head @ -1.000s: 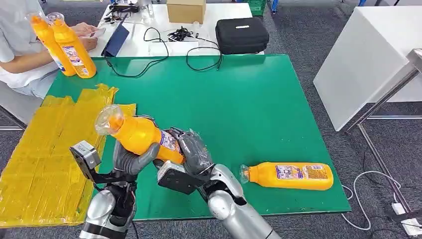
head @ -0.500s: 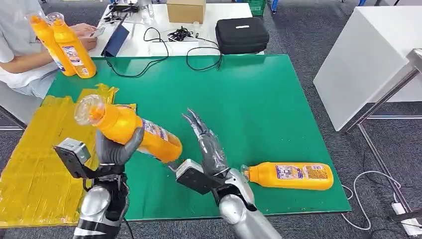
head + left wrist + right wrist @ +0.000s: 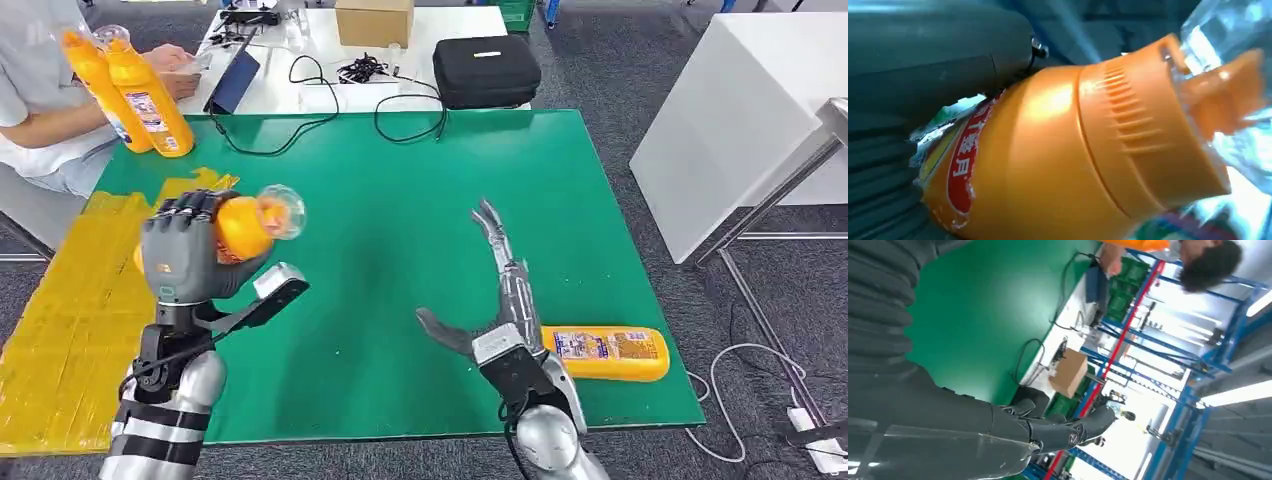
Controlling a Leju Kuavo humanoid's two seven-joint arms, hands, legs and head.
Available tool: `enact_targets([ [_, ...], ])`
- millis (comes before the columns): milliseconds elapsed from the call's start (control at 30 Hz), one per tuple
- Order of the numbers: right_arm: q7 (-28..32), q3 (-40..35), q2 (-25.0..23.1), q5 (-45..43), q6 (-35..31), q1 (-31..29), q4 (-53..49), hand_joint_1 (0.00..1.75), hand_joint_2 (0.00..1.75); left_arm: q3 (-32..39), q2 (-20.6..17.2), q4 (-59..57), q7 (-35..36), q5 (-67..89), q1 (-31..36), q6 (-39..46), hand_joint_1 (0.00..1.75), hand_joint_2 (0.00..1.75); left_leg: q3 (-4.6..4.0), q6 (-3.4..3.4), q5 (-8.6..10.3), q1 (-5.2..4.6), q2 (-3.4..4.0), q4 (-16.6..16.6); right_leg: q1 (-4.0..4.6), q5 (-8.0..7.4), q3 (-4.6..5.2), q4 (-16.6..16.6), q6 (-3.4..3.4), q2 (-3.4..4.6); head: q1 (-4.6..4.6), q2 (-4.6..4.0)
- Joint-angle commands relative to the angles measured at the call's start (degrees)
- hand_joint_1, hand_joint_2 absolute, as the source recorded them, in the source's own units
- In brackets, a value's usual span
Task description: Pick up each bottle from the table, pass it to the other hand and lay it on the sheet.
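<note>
Handover done: bottle now in my left hand, gripped, cap pointing right; right hand released, fingers spread. Sheet directly below-left of left hand.

Glossy orange plastic bottle with clear cap; crinkled yellow plastic sheet; matt green table.

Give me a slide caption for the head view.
Left hand holds an orange bottle above the yellow sheet; right hand open over the green table.

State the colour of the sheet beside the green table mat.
Yellow: the sheet is crinkled yellow plastic, clearest in the head view.
</note>
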State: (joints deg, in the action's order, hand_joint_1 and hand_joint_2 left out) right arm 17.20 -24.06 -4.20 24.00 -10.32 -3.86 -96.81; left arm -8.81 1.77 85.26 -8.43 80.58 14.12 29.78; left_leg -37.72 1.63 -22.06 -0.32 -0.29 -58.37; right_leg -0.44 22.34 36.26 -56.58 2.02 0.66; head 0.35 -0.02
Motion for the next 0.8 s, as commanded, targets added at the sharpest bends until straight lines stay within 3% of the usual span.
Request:
enact_targets([
  [33, 0.68, 4.06, 4.13, -1.93, 1.97, 2.22, -5.99, 0.00, 1.75, -4.97, -7.20, -19.91, -0.98, -0.99, 8.41, -3.96, 1.75, 1.75, 0.26, -0.10, -0.05, 0.05, -0.16, 0.05, 0.05, 0.10, -0.32, 0.05, -0.05, -0.23, -0.02, 0.00],
  [467, 0.69, 4.06, 3.71, -2.20, 2.19, 2.01, -5.59, 0.00, 1.75, -5.55, -7.24, -19.70, -0.88, -1.08, 8.34, -5.06, 1.75, 1.75, 0.18, -0.11, -0.09, 0.05, -0.03, 0.00, 0.06, 0.10, -0.25, 0.01, -0.05, -0.13, 0.00, 0.00],
  [700, 0.26, 4.34, 4.67, -2.19, 3.60, 2.57, -6.10, 0.00, 1.75, -6.40, -6.10, -46.70, 3.64, 1.06, 18.17, -6.31, 1.75, 1.75, 0.18, -0.09, -0.01, 0.02, -0.13, 0.06, 0.02, 0.06, -0.25, 0.04, -0.04, -0.21, 0.00, 0.00],
  [800, 0.39, 4.84, 5.16, -1.90, 3.56, 3.40, -6.37, 0.00, 1.75, -4.52, -6.69, -51.77, 4.24, -0.01, 21.21, -6.45, 1.75, 1.75, 0.14, -0.09, -0.02, 0.04, -0.04, 0.03, 0.04, 0.04, -0.19, 0.03, -0.04, -0.13, -0.02, 0.00],
])
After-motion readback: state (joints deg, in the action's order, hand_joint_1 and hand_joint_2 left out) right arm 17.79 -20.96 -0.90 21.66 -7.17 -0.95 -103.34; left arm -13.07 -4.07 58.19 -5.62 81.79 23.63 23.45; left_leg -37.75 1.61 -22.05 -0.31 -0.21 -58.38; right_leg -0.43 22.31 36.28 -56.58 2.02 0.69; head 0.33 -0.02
